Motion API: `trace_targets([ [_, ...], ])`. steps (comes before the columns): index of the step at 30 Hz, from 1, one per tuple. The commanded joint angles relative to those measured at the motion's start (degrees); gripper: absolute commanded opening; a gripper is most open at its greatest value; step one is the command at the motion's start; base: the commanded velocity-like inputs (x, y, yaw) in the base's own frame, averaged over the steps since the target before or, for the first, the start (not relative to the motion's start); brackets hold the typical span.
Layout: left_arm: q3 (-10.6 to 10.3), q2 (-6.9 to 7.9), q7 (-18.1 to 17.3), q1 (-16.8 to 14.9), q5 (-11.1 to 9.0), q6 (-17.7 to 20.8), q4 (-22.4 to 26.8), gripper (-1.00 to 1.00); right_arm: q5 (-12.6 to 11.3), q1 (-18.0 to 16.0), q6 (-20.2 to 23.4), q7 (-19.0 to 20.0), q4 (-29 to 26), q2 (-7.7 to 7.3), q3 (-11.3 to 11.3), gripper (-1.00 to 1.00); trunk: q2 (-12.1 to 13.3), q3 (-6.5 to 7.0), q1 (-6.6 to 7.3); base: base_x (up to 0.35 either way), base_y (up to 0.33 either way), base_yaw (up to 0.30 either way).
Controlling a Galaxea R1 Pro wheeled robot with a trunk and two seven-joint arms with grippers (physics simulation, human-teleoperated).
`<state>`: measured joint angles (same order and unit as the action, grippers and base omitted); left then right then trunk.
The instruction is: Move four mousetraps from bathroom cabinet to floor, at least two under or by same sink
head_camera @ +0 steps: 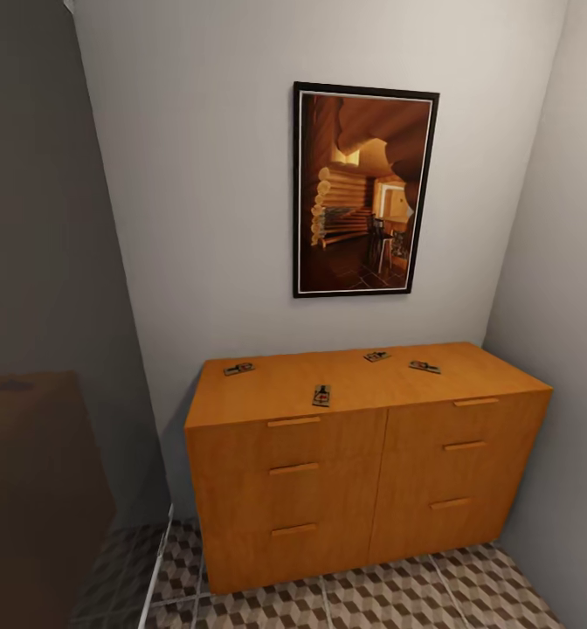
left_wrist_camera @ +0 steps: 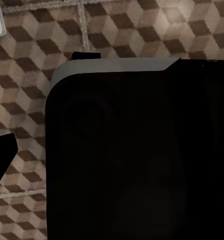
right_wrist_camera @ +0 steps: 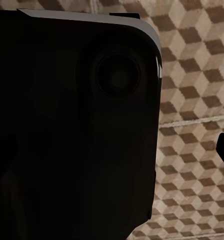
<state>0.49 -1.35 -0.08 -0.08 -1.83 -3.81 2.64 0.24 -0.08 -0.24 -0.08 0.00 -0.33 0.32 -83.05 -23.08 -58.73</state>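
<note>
The cabinet [head_camera: 363,472] stands against a pale wall in a corner of the room, and its orange-brown top carries all four mousetraps. One mousetrap [head_camera: 238,369] lies near the back left corner of the top. A second mousetrap [head_camera: 321,395] lies close to the front edge, about at the middle. A third mousetrap [head_camera: 376,355] and a fourth mousetrap [head_camera: 424,367] lie toward the back on the right half, near each other but apart. All four are flat on the top and well apart from the left one. The cabinet has two columns of drawer fronts with thin bar handles, and all look closed.

Above the cabinet hangs a framed picture [head_camera: 363,190] of a log interior. The bathroom floor [head_camera: 390,603] with its cube pattern shows in front of the cabinet.

In both wrist views a large dark body of the robot [left_wrist_camera: 137,150] covers most of the picture over the same patterned tiles. I cannot tell whether the left pincer or the right pincer is wide or narrow.
</note>
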Motion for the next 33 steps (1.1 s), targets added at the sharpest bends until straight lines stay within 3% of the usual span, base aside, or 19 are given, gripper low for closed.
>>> trace_targets([
  [1, 0.0, 0.00, 0.0, 0.0, -0.2, -0.1, 0.0, 1.00, 0.0, 0.0, 0.0, 0.0, 0.0, -0.01, 0.1, 1.00, 0.0, -0.04, 0.00, 0.000, -0.009, 0.034],
  [11, 0.0, 0.03, 0.0, 0.0, -0.2, -0.1, 0.0, 1.00, 0.2, 0.0, 0.0, 0.0, 0.0, -0.02, 0.1, 1.00, 0.0, -0.04, 0.00, 0.000, -0.149, 0.013],
  [33, 0.0, 0.03, 0.0, 0.0, -0.2, -0.1, 0.0, 1.00, 0.2, 0.0, 0.1, 0.0, 0.0, -0.02, 0.2, 1.00, 0.0, -0.04, 0.00, 0.000, -0.268, 0.001],
])
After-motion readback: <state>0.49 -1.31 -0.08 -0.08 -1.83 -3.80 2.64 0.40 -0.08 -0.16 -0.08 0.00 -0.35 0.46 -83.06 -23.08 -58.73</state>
